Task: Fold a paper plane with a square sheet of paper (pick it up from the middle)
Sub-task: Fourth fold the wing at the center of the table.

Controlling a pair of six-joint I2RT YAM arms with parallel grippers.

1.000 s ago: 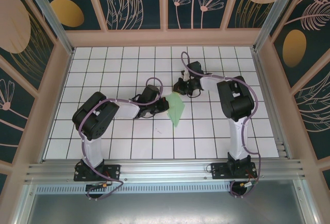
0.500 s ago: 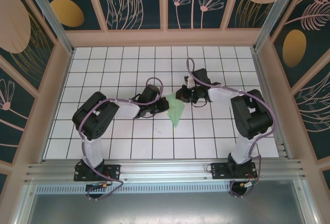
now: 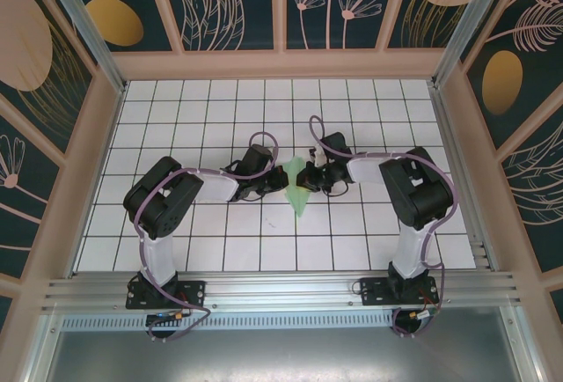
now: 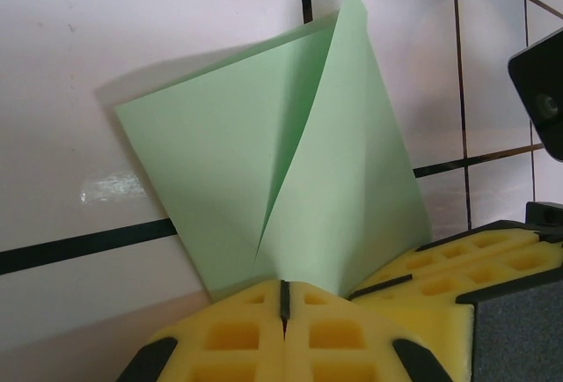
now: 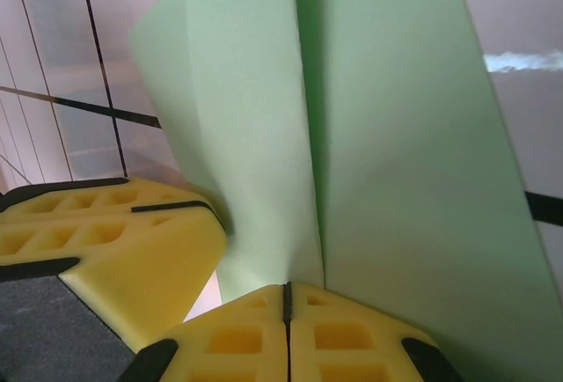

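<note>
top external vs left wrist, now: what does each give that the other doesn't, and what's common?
Top external: the whole layout. The left arm and right arm bend inward over the gridded table, and the left gripper and right gripper meet at the sheet of paper.
Left wrist: grip detail. Its yellow fingers are shut on the sheet's near edge, with one flap lifted along a crease.
Both: the green sheet, partly folded, with the right gripper close beside.

The green paper [image 5: 387, 135] runs off the right wrist view at 12 o'clock (tip unseen), and in the left wrist view its 6 o'clock edge hides behind the jaws.
</note>
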